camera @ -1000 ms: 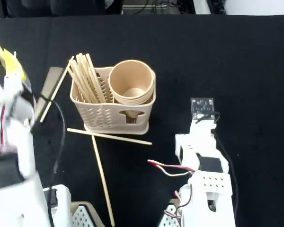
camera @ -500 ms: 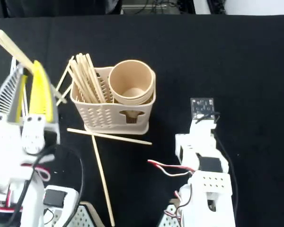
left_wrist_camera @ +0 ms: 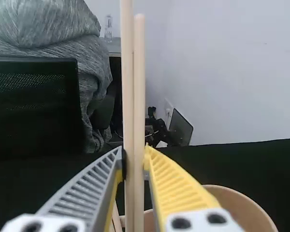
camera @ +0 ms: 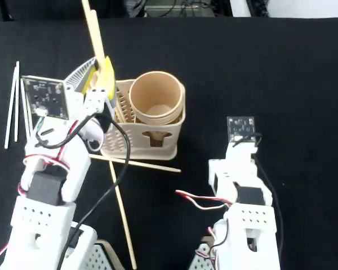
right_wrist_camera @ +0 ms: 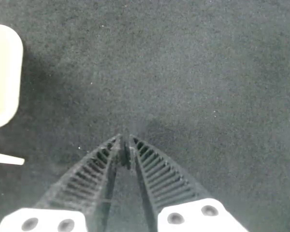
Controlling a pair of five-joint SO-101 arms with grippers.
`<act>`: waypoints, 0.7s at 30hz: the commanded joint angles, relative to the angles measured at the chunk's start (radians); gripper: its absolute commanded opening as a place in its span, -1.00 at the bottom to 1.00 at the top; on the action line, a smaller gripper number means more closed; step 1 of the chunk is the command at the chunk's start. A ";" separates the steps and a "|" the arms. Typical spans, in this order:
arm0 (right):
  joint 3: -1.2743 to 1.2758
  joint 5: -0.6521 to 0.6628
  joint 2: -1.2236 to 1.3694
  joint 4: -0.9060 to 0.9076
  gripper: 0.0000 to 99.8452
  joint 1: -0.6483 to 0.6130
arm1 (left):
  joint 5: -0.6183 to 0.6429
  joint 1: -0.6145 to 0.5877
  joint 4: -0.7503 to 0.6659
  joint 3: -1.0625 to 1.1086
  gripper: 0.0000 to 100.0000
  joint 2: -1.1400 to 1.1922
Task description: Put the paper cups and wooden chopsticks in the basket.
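Chopsticks (left_wrist_camera: pixel 134 72) pinched upright in the left gripper (left_wrist_camera: pixel 133 154) over the basket (camera: pixel 129 139) could tip past its rim if released off-centre; the right gripper (right_wrist_camera: pixel 124 145) rests closed and empty.

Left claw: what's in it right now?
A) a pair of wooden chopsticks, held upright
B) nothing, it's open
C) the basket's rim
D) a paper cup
A: in the left wrist view the left claw is clamped on two chopsticks that stand straight up between its fingers, and the high view places them above the left end of the basket.
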 commanded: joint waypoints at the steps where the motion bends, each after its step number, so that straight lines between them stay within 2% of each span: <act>1: -0.002 0.000 -0.002 -0.015 -0.97 -0.012 | 0.015 -0.001 -0.026 0.019 -0.94 0.026; 4: -0.002 0.000 -0.002 -0.015 -0.97 -0.011 | 0.017 -0.012 0.106 0.005 -0.81 0.032; 8: -0.002 0.000 -0.002 -0.015 -0.97 -0.011 | 0.141 -0.081 0.374 -0.127 -0.58 0.040; 12: -0.002 0.000 -0.002 -0.015 -0.97 -0.011 | 0.104 -0.160 0.583 -0.289 -0.53 0.044; 16: -0.002 0.000 -0.002 -0.015 -0.97 -0.011 | 0.058 -0.242 0.675 -0.358 -0.52 0.046; 21: -0.002 0.000 -0.002 -0.015 -0.97 -0.011 | 0.018 -0.466 0.675 -0.371 -0.52 0.160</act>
